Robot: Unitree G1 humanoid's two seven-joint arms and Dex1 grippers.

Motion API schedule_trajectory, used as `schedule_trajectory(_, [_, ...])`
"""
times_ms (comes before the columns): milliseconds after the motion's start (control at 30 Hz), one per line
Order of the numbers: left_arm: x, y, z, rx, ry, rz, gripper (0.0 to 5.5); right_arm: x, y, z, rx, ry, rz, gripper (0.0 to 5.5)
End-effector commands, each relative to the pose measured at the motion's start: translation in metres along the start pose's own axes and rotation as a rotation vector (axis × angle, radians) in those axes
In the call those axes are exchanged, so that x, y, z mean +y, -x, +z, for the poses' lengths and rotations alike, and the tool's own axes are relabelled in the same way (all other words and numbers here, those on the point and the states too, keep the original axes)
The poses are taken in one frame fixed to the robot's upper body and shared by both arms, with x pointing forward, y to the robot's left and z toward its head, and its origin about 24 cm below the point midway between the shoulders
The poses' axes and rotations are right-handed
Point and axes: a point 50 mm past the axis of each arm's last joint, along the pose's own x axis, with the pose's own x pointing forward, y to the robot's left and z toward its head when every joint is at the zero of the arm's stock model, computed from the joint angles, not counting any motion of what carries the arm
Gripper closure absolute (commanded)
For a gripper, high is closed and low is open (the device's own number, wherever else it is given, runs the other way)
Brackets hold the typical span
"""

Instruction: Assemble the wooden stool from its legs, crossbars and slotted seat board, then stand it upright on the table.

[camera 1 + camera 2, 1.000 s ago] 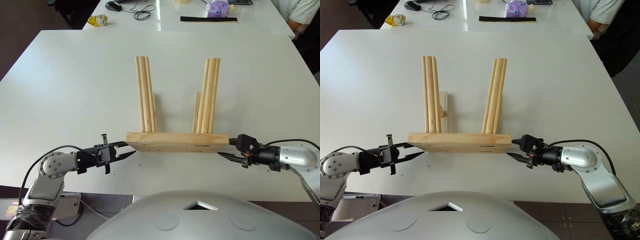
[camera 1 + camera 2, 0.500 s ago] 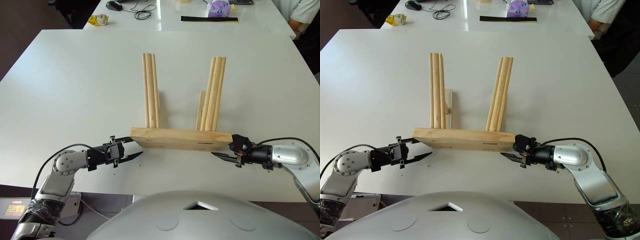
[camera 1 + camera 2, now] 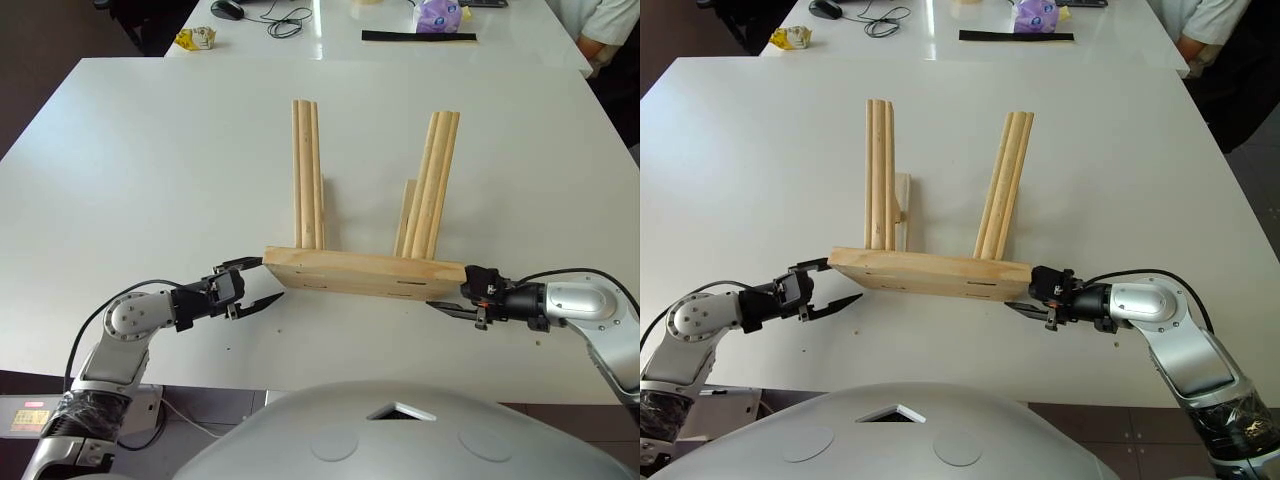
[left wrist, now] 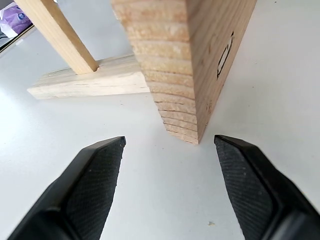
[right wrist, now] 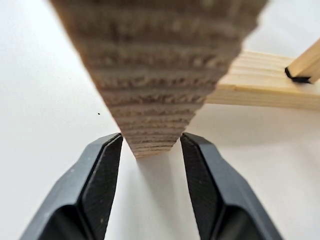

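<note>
One seat board (image 3: 365, 274), two leg clusters (image 3: 308, 170), left tool (image 3: 268, 280), right tool (image 3: 449, 291) flanking.

1. A black strip (image 3: 418, 38) lies flat on the far desk (image 3: 330, 48), towards its right side.
2. A purple bag-like thing (image 3: 436, 16) sits just behind the black strip, near its right end.
3. A pale roll (image 3: 366, 3) sits behind the strip's left end, cut off by the edge of view.
4. A loose dark cable (image 3: 283, 22) lies well left of the strip.
5. A dark computer mouse (image 3: 227, 11) sits farther left, beyond the cable.
6. A crumpled yellow wrapper (image 3: 196, 40) lies farthest left of the strip, at the desk's corner.
7. A large white table (image 3: 120, 180) stands in front of the strip, up against the desk.
</note>
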Motion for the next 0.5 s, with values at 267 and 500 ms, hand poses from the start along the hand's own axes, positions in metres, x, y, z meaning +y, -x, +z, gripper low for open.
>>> schedule_trajectory(267, [0.006,-0.021,0.001,-0.019,-0.028,-0.066,2.2,-0.006,-0.006,0.005,-0.004,0.043,0.025,3.37])
schedule_trajectory(500, [0.001,-0.026,-0.004,-0.02,-0.006,-0.096,2.46,-0.009,-0.013,0.009,-0.012,0.071,0.052,3.37])
